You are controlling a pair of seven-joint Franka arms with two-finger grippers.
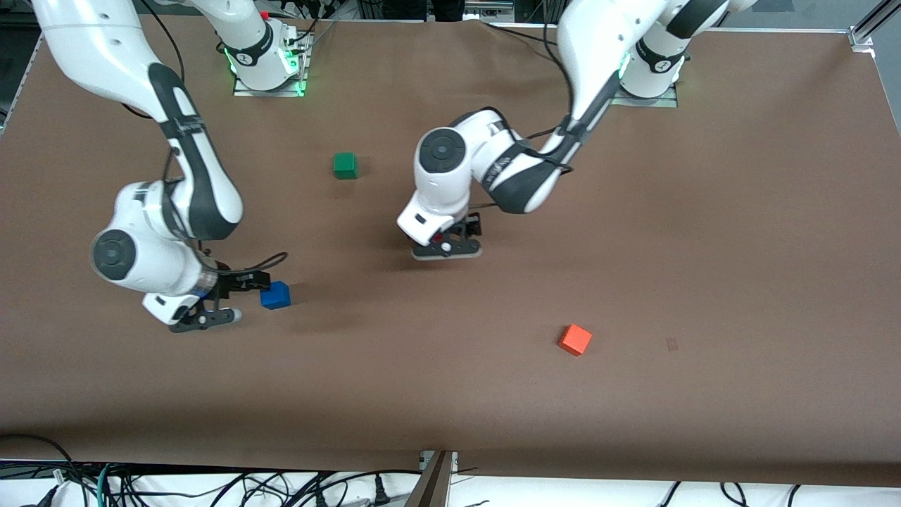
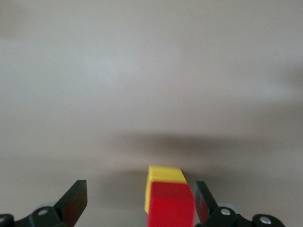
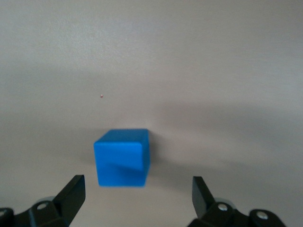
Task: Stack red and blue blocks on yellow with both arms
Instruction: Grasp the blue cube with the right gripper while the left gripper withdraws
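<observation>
In the left wrist view the red block [image 2: 171, 204] sits on top of the yellow cube [image 2: 163, 176]. My left gripper [image 2: 140, 194] is open well above the red block, which appears closer to one finger [image 2: 202, 201]. In the front view that gripper [image 1: 448, 243] hangs well above mid-table and covers both cubes. The blue block [image 1: 275, 295] [image 3: 122, 158] rests on the table toward the right arm's end. My right gripper [image 1: 211, 313] [image 3: 137, 187] is open well above the table beside it, and the block lies just ahead of the fingertips, not between them.
A green cube [image 1: 345, 165] sits nearer to the arm bases than the left gripper. An orange cube [image 1: 576, 339] lies nearer to the front camera, toward the left arm's end. The brown table [image 1: 704, 246] is otherwise bare, with cables past its front edge.
</observation>
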